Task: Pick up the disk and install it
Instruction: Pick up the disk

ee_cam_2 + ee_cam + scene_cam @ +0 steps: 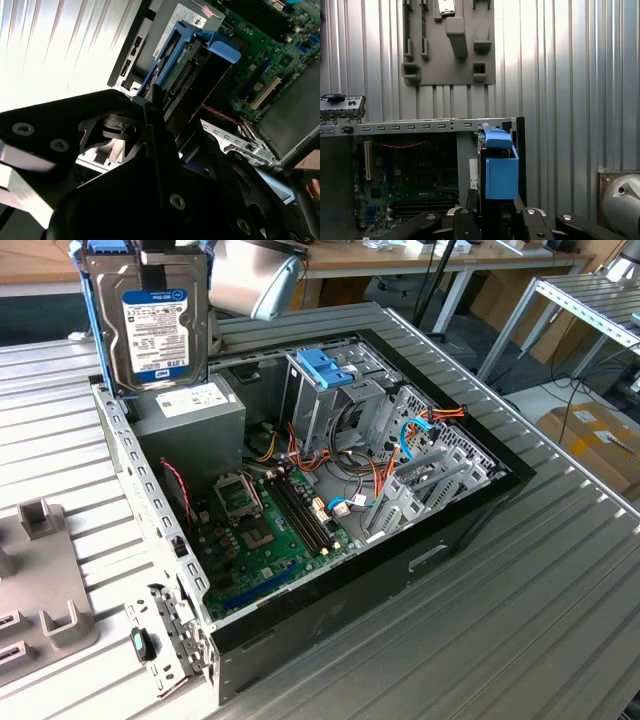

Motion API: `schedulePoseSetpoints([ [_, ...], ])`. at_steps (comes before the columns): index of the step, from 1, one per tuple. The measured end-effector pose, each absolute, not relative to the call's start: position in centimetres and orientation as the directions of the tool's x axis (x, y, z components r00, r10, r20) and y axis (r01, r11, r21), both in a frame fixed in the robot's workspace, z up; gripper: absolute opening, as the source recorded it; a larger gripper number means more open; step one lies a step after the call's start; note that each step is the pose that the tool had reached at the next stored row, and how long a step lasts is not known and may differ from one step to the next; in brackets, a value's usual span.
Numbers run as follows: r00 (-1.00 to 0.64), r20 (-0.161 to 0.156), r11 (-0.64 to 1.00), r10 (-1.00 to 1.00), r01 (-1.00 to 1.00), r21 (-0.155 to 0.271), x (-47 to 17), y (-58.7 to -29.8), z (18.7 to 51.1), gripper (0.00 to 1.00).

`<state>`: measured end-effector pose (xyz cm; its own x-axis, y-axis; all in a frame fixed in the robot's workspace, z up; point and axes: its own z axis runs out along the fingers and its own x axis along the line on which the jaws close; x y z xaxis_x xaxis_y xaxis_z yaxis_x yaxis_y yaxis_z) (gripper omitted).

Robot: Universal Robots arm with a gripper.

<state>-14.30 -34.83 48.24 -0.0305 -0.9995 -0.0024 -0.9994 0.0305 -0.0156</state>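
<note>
Hanging at eleven o'clock of the exterior view above the power-supply box (pixel 190 415), the disk (pixel 158 325) is clamped by the gripper (pixel 496 215); its rails (pixel 90 335) could be jammed on the drive cage (pixel 325 400) if tilted.

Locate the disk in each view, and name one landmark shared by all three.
Exterior view: the disk hangs upright, label toward the camera, at the exterior view's left, above the power-supply box.
Second wrist view: the disk is seen end-on between its blue rails.
First wrist view: the disk is edge-on beside the case wall.
Shared landmark: the green motherboard.
</note>
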Motion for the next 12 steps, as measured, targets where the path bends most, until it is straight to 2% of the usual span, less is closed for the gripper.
schedulePoseSetpoints([
  [12, -0.03, -0.002, 0.031, -1.0, -0.999, -0.016, -10.4, -34.8, 48.2, 0.35],
])
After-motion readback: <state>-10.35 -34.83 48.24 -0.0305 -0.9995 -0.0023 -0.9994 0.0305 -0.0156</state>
